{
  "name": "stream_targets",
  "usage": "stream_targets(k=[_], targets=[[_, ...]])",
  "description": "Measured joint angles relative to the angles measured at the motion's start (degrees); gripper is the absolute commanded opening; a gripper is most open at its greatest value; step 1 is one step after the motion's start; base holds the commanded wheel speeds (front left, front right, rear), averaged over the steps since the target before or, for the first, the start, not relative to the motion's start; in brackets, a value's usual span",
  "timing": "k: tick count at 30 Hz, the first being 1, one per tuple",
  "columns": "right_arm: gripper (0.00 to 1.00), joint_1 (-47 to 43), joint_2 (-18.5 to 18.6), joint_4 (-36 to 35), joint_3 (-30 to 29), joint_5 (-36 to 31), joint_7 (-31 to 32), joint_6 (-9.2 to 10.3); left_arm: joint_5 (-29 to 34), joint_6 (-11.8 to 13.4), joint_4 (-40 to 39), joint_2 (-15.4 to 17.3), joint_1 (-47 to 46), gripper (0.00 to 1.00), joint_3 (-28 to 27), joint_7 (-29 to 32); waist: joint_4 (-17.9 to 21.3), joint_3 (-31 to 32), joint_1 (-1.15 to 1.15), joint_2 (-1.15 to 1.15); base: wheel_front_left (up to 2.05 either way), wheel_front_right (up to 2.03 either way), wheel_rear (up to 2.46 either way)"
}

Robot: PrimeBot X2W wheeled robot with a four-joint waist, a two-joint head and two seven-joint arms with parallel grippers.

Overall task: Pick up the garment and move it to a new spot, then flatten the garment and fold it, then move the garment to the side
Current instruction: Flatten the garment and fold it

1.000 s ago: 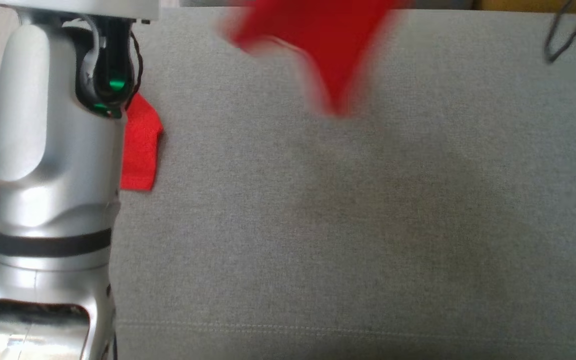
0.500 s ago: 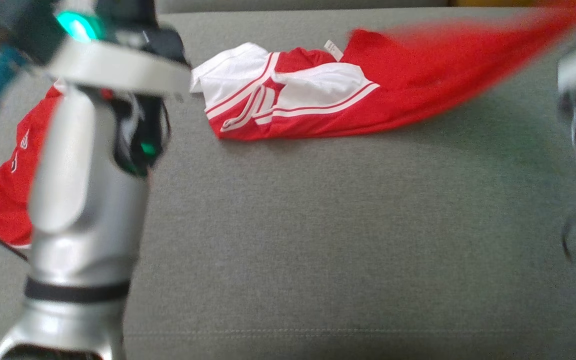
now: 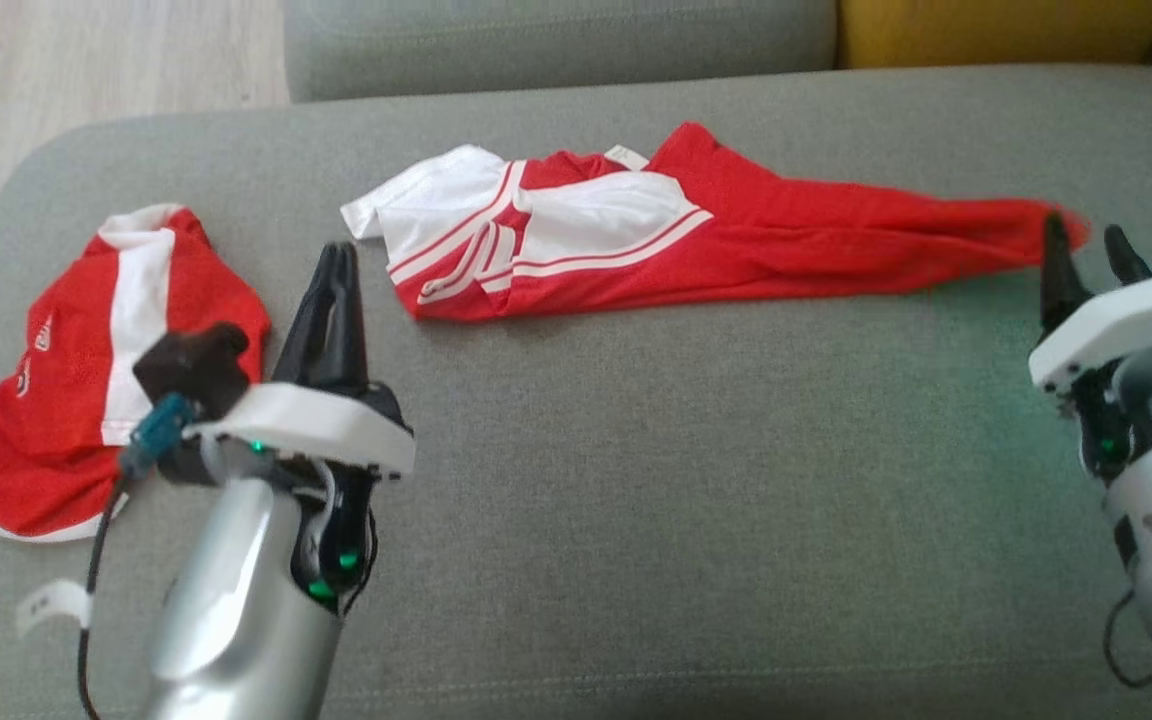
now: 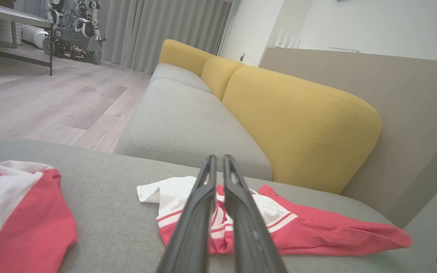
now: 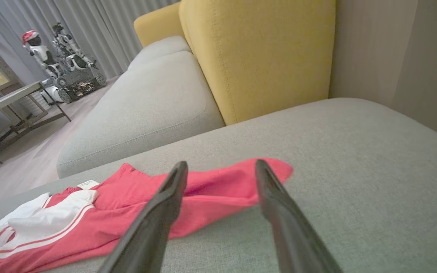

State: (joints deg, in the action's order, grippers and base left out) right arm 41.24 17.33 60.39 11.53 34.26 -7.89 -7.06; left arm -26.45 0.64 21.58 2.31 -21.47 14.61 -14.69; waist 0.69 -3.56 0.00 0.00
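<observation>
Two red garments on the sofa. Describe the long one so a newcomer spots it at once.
On the grey sofa seat, in front of the yellow cushion, the long garment lies across the far middle. Unlike the crumpled garment at the left end, it is stretched into a strip: white, red-striped panels at one end, a red tail tapering to the open right gripper.

grey sofa seat [image 3: 686,480] bears a stretched red-and-white garment [image 3: 786,250] and a crumpled top [image 3: 46,400].
</observation>
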Motion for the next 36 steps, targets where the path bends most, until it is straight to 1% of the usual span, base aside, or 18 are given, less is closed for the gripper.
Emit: stream_targets(k=[1, 2, 5, 8, 12, 14, 16, 20, 23, 28, 32, 36], targets=[[1.0, -0.74, 0.16, -0.71, 0.57, -0.35, -0.46, 0.0, 0.0, 0.4, 0.01, -0.01, 0.62, 0.96, 0.04, 0.0, -0.06, 0.35, 0.0, 0.0, 0.0, 0.0, 0.0], [1.0, -1.37, 0.41, -1.56, 1.13, -0.67, -0.9, 0.0, 0.0, 0.38, -0.01, 0.01, 1.1, 1.0, 0.08, 0.0, -0.16, 0.76, 0.0, 0.0, 0.0, 0.0, 0.0], [1.0, -2.81, 1.18, -4.64, 1.87, -0.71, -1.87, 0.0, 0.0, 0.37, -0.16, 0.0, 2.45, 1.0, 0.52, 0.0, -0.5, 2.18, 0.0, 0.0, 0.0, 0.0, 0.0], [1.0, -5.12, 1.62, -9.44, 2.44, -0.71, -2.92, 0.0, 0.11, 0.34, -1.1, -0.01, 5.14, 1.0, 1.31, 0.0, -0.85, 3.78, 0.0, 0.0, 0.0, 0.0, 0.0], [1.0, -12.07, 1.7, -16.96, 1.89, -0.96, -4.39, 0.0, 0.68, 0.35, -2.87, 0.02, 10.33, 1.0, 1.76, 0.0, -1.45, 5.05, 0.0, 0.0, 0.0, 0.0, 0.0], [1.0, -16.88, 1.67, -20.72, 0.62, -2.86, -4.97, 0.0, 0.49, 0.45, -3.78, 0.05, 13.15, 1.0, 2.29, 0.0, -1.7, 5.29, 0.0, 0.0, 0.0, 0.0, 0.0], [1.0, -21.65, 1.01, -24.32, -2.29, -4.64, -5.33, 0.0, -0.03, 1.03, -4.66, 0.07, 15.62, 1.0, 2.74, 0.0, -1.75, 5.37, 0.0, 0.0, 0.0, 0.0, 0.0], [1.0, -29.09, -2.52, -31.22, -7.92, -8.4, -5.8, 0.0, -0.57, 2.22, -6.08, 0.13, 18.06, 1.0, 2.87, 0.0, -1.21, 5.04, 0.0, 0.0, 0.0, 0.0, 0.0], [1.0, -31.8, -5.34, -35.9, -10.65, -11.02, -4.33, 0.0, 0.12, 2.46, -6.48, 0.14, 17.8, 1.0, 2.88, 0.0, -0.38, 4.58, 0.0, 0.0, 0.0, 0.0, 0.0], [1.0, -32.45, -7.93, -43.83, -12.63, -15.0, -0.3, 0.0, 0.81, 2.45, -4.44, 0.24, 15.47, 1.0, 2.69, 0.4, 1.76, 2.91, 0.0, 0.0, 0.0, 0.0, 0.0], [1.0, -32.39, -9.99, -48.48, -12.33, -17.49, 2.08, 0.0, 1.77, 2.27, -2.04, 2.38, 9.11, 1.0, 3.03, 5.89, 3.95, 0.32, 0.0, 0.0, 0.0, 0.0, 0.0], [1.0, -31.7, -11.24, -51.55, -10.25, -18.69, 3.45, 0.0, 1.74, 0.07, -0.13, 6.12, -0.35, 1.0, 3.1, 15.44, 6.82, -3.01, 0.0, 0.0, 0.0, 0.0, 0.0]])
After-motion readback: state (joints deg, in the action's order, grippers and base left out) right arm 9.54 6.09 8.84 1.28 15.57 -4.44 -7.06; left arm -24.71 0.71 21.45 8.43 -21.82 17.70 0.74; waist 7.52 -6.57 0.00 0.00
